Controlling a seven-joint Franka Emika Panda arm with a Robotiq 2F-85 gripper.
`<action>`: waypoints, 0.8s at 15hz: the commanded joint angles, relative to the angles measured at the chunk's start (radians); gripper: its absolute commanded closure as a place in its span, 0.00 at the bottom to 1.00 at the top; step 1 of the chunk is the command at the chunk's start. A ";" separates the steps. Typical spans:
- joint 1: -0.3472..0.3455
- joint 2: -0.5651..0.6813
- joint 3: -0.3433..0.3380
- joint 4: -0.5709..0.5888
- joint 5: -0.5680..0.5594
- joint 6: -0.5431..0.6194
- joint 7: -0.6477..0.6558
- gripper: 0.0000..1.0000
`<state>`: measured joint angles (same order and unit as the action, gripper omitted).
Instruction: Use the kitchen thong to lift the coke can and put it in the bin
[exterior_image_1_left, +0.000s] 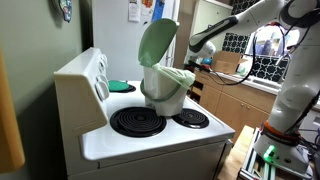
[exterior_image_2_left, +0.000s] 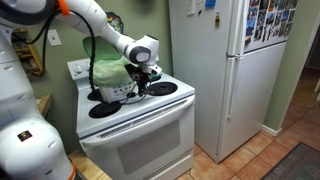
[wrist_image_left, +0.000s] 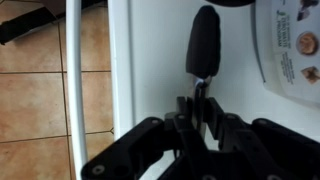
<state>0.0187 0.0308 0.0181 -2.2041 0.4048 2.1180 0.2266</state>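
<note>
The white bin (exterior_image_1_left: 168, 92) stands on the stove top with its pale green lid (exterior_image_1_left: 157, 42) tipped up; it also shows in an exterior view (exterior_image_2_left: 110, 76). My gripper (exterior_image_2_left: 143, 74) hangs just beside the bin, above the stove's front burners; in an exterior view (exterior_image_1_left: 199, 52) it is behind the bin. In the wrist view the gripper (wrist_image_left: 197, 106) is shut on the thin handle of the kitchen tongs, whose black tip (wrist_image_left: 204, 45) points away over the white stove surface. I cannot make out the coke can in any view.
The white stove (exterior_image_2_left: 140, 125) has dark burners (exterior_image_1_left: 137, 121) and a raised back panel (exterior_image_1_left: 85, 80). A white fridge (exterior_image_2_left: 215, 70) stands close beside it. The oven handle (wrist_image_left: 75, 80) and tiled floor (wrist_image_left: 35, 90) show in the wrist view. Cabinets and cables (exterior_image_1_left: 225, 80) lie behind.
</note>
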 joint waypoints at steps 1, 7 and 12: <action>-0.005 0.081 -0.007 0.011 -0.027 0.039 0.008 0.94; -0.004 0.131 -0.009 0.033 -0.033 0.060 0.041 0.52; 0.006 0.048 -0.007 0.028 -0.060 0.030 0.099 0.23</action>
<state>0.0156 0.1331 0.0133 -2.1697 0.3900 2.1704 0.2666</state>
